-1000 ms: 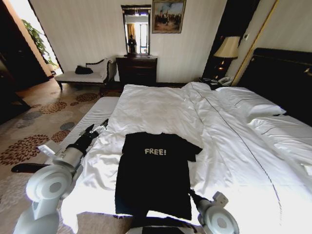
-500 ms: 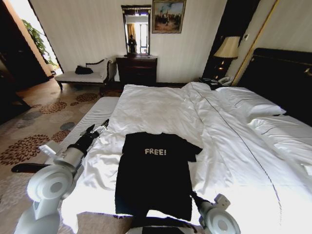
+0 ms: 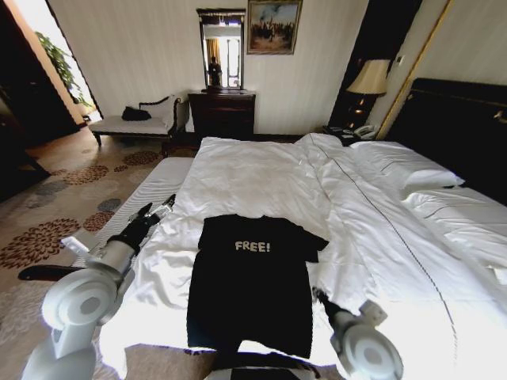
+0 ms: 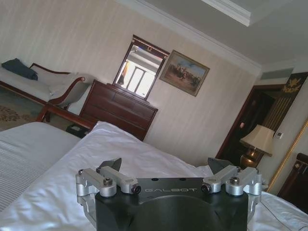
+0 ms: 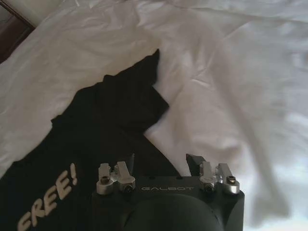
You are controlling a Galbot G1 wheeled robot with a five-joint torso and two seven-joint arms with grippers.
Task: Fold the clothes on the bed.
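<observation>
Clothes (image 3: 249, 285) here means one black T-shirt with white "FREE!" lettering, spread flat near the foot of the bed (image 3: 380, 214). Its hem lies just above the lower edge of the head view, and its left sleeve is hard to make out. The long axis runs from the hem, nearest the robot, up to the collar, which points toward the far dresser (image 3: 222, 113). The right gripper (image 5: 159, 162) hovers just above the shirt's right edge, below the right sleeve, jaws about half open, still opening and holding nothing (the sleeve lies just ahead of its fingertips). The left gripper (image 4: 163, 167) hangs beyond the shirt's left side, over the white duvet (image 3: 238, 178) at the bed's edge, well apart from the cloth, wide open and also empty.
</observation>
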